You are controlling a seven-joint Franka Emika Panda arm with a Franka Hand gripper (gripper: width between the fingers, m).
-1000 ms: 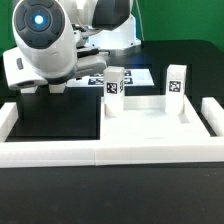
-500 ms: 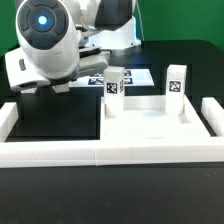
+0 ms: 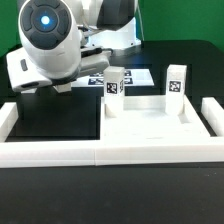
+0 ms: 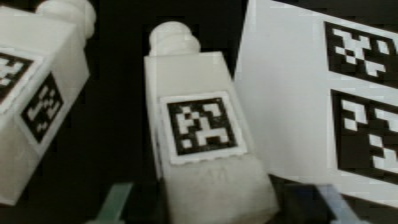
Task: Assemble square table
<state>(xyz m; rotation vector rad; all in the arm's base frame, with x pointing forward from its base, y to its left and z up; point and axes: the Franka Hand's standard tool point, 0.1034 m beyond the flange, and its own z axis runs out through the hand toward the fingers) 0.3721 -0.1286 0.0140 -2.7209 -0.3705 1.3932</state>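
Wrist view, fingers (image 4: 118, 203): closed on the leg (image 4: 201, 120) — seemingly pinching it.
Leg: lying between a second leg (image 4: 36, 90) and the marker board (image 4: 338, 90).
Tabletop (image 3: 150, 128): near, toward the exterior view's right.
Advice: keep the gripper (image 4: 210, 205) closed, hold squarely — no skew.

You find the table top (image 3: 150, 120) inside the border wall (image 3: 100, 152), toward the exterior view's right. The first leg block (image 3: 115, 84) stands at its far corner on that view's left. The second leg block (image 3: 177, 81) stands at its far right corner. The marker board (image 3: 97, 80) lies behind it.
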